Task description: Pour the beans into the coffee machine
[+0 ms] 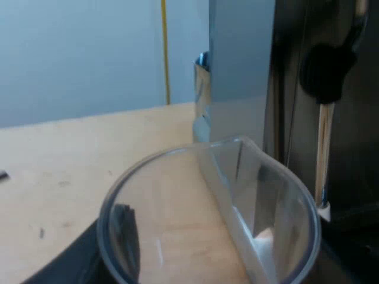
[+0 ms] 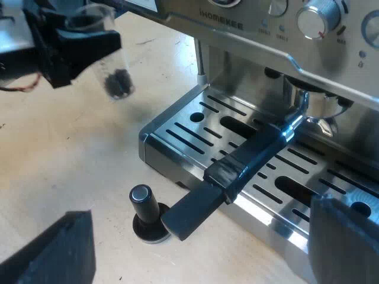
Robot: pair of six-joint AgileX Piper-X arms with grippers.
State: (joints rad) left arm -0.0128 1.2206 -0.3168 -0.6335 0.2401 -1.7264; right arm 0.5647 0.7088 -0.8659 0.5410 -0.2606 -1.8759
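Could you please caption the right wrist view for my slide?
Left tool holds measuring glass of beans beside espresso machine.

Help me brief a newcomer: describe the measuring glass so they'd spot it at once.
Start at the machine. Off the corner of its tray, over the table, the left tool holds the glass. It is clear, with dark beans in its bottom, unlike the black tamper standing on the table beside the end of the handle.
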